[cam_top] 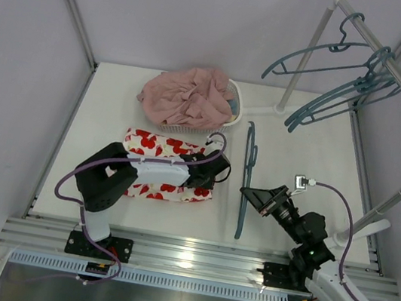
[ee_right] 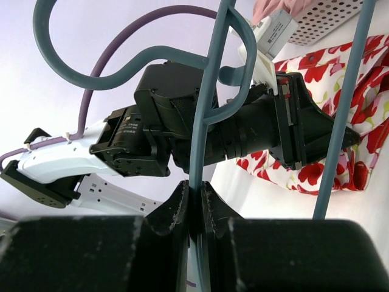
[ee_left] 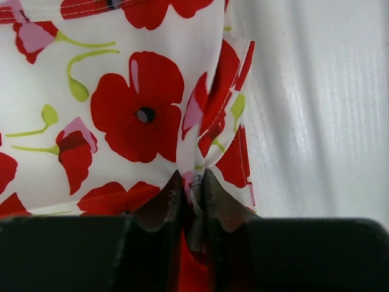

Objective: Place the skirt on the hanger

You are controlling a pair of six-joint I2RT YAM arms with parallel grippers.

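Left gripper [ee_left: 192, 185]: fingers together, clamped on a bunched fold at the skirt [ee_left: 134, 115] edge. Cloth is puckered right at the tips. Bare white table [ee_left: 316, 121] runs just past the tips on the right.

Top view: left gripper [cam_top: 216, 170] is low at the skirt's [cam_top: 159, 145] right end, arm folded back across the cloth toward its base. The skirt lies flat behind and left of the gripper. Thin woven cloth, white with red poppies and green stems, stitched hem.

Right gripper [ee_right: 194, 193]: fingers shut on a thin bar of the hanger [ee_right: 206, 109], hook curling up-left of the tips. The left arm [ee_right: 231, 128] sits directly beyond, skirt [ee_right: 364, 79] behind it to the right.

Top view: right gripper [cam_top: 248, 196] reaches left from its base and holds the hanger [cam_top: 248, 150], which is nearly edge-on, running away from and back past the fingers. Narrow gap between the two grippers. Open table [cam_top: 313, 161] to the right of the hanger.

Farther out: perforated basket [cam_top: 234, 106] with a crumpled pink garment [cam_top: 186, 95] beyond the skirt. Rack rail [cam_top: 395, 74] far right carries spare hangers [cam_top: 337, 58] of thin teal-grey, smooth stock.
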